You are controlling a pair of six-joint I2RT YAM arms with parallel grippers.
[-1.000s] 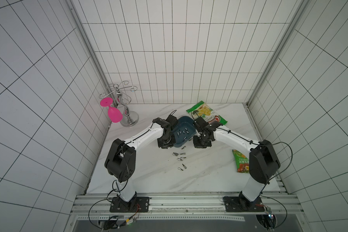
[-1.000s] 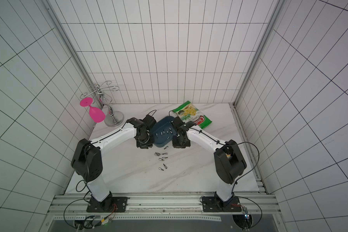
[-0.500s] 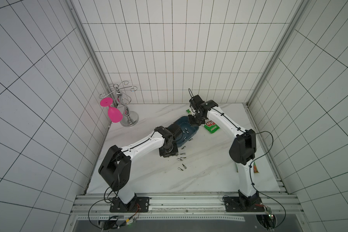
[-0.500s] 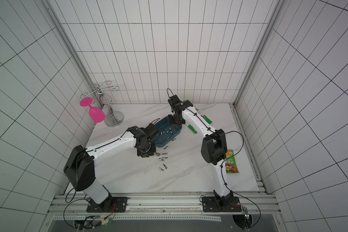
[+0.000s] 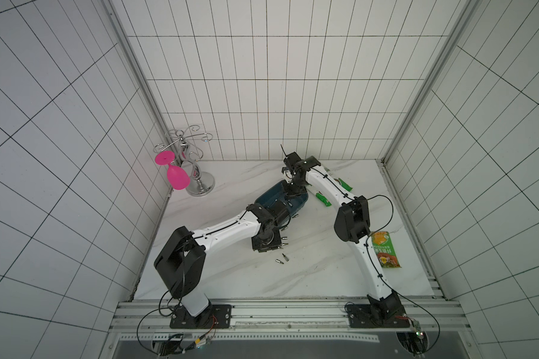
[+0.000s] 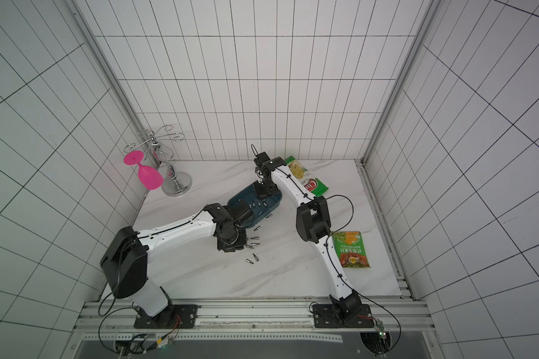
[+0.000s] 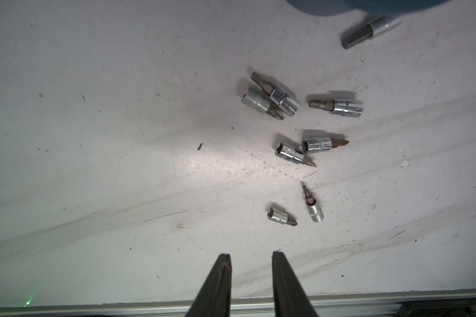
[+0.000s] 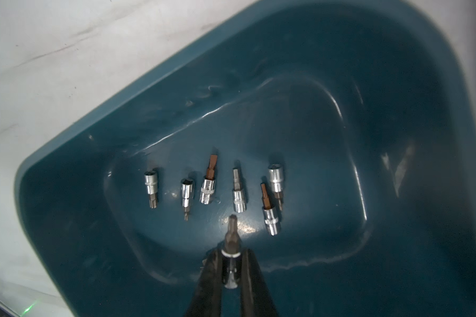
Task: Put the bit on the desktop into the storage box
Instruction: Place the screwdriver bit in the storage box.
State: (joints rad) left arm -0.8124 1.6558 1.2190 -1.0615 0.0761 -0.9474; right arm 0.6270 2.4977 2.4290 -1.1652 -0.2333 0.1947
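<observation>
Jutting from right jaws: bit [image 8: 231,241] over box [image 8: 396,68]

A bit [image 8: 232,233] is clamped between the jaws of the right gripper [image 8: 231,254], with its tip directed into the storage box [image 8: 396,82]. Six further bits [image 8: 208,189] are laid in a rough row on the box floor. The desktop [image 8: 66,41] is visible beyond the rim.

The storage box [image 6: 274,200] sits toward the back of the desktop [image 6: 277,273], holding six bits [image 8: 208,189], with loose bits [image 7: 289,152] just before it, a chips bag [image 6: 311,183] behind-right, a snack bag [image 6: 352,248] front-right and a stand [image 6: 176,185] back-left.
</observation>
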